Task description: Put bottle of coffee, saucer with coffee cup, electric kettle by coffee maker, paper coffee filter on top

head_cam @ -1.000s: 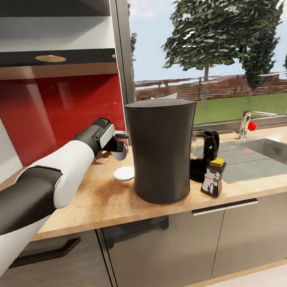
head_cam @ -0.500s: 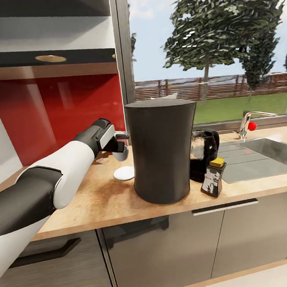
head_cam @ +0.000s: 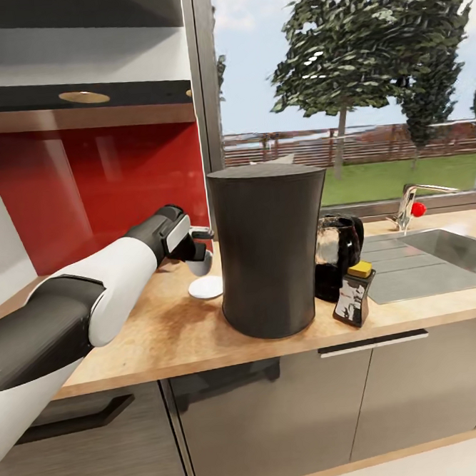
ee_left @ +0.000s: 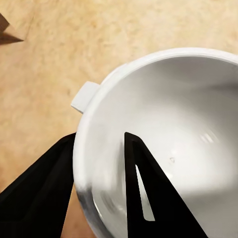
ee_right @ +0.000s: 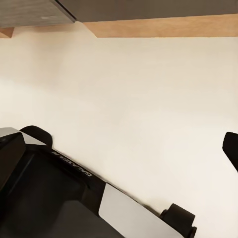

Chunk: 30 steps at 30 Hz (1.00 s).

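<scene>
Above the saucer (head_cam: 205,288), just left of the coffee maker (head_cam: 269,248) on the kitchen countertop (head_cam: 166,329), the left gripper (head_cam: 199,252) pinches the coffee cup (ee_left: 163,144) by its rim, one finger inside the bowl, one outside. To do this well, centre the cup over the saucer, keep it level, lower straight down and let go only on contact. Left arm reaches forward, forearm roughly level, gripper pointing down. Right gripper's state: cannot tell
</scene>
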Tool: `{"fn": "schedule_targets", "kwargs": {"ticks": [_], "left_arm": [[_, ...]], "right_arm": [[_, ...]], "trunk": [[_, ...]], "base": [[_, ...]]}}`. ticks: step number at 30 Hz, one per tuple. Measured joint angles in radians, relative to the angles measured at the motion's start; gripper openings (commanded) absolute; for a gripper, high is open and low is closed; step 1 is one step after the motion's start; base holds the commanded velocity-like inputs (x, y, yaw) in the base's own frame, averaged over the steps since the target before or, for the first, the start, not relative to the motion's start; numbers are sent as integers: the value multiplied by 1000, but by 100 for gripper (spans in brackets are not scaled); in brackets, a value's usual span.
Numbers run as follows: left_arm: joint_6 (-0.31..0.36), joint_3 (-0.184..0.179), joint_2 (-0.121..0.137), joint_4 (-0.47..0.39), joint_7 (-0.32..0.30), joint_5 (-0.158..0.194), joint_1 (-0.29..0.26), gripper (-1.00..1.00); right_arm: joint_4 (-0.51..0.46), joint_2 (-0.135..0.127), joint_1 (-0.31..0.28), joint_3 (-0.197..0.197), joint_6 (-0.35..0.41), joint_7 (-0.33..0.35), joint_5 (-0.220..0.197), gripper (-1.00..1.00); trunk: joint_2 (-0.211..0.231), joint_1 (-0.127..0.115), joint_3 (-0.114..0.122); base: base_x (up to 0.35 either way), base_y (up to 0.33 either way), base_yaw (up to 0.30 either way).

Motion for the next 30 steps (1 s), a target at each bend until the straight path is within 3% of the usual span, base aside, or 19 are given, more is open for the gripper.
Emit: {"fn": "schedule_targets", "kwargs": {"ticks": [19, 30], "left_arm": [[0, 0, 0, 4, -1, 0, 0, -100], [-15, -1, -1, 50, -1, 0, 0, -100]], "right_arm": [[0, 0, 0, 0, 0, 0, 2, 100], [0, -1, 0, 0, 0, -1, 2, 100]], "trunk": [[0, 0, 0], [0, 0, 0]], "base": [[77, 0, 0], [13, 0, 0]]}}
